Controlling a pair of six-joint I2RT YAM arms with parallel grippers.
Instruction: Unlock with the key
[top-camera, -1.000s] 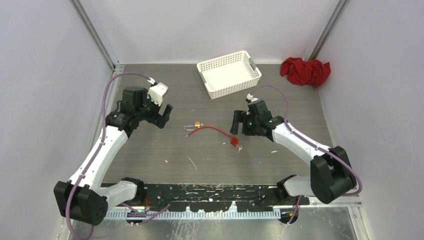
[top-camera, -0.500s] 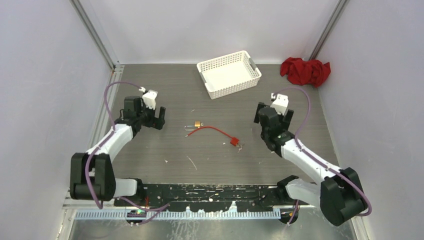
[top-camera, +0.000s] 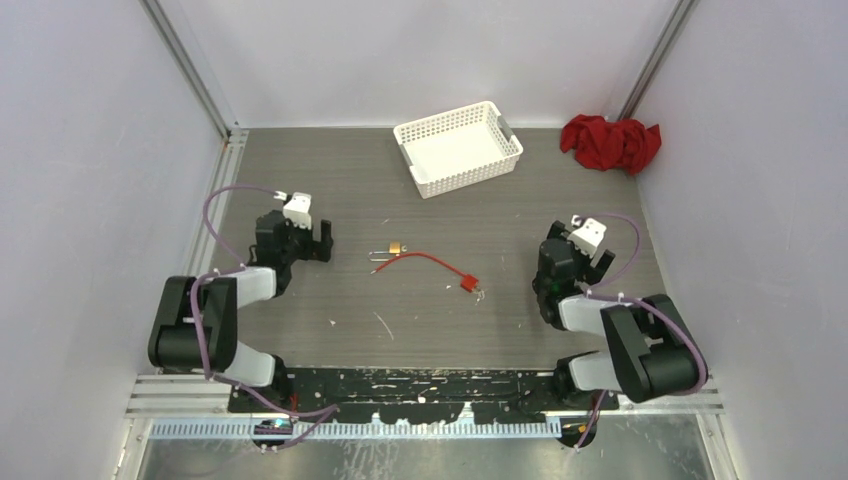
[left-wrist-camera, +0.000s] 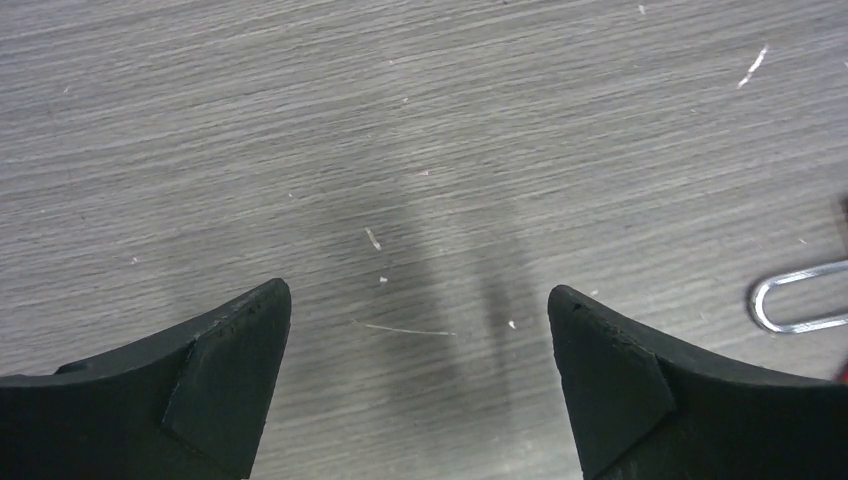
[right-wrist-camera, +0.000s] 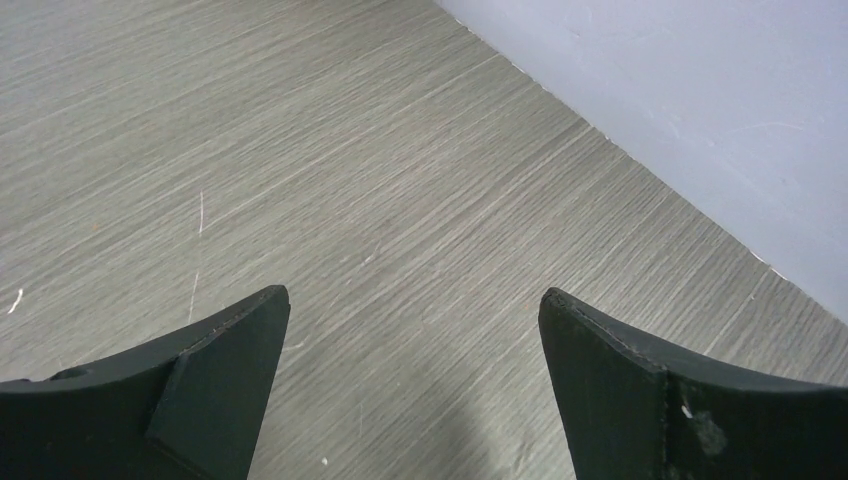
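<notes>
Both grippers, left (top-camera: 322, 238) and right (top-camera: 603, 256), gape empty; padlock (top-camera: 397, 247) and key (top-camera: 468, 284) lie mid-frame, lock state unclear.

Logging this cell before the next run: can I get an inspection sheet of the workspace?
Surface: grey wood-grain table, scuffed, white flecks.
Job's things: small brass padlock with silver shackle, mid-table; red cord running to a red key tag.
Clutter: white perforated plastic basket; crumpled red cloth, far right corner.
Grippers: left gripper and right gripper both open, holding nothing.
Cables: purple cable looped over each arm.
Surroundings: pale walls.
</notes>
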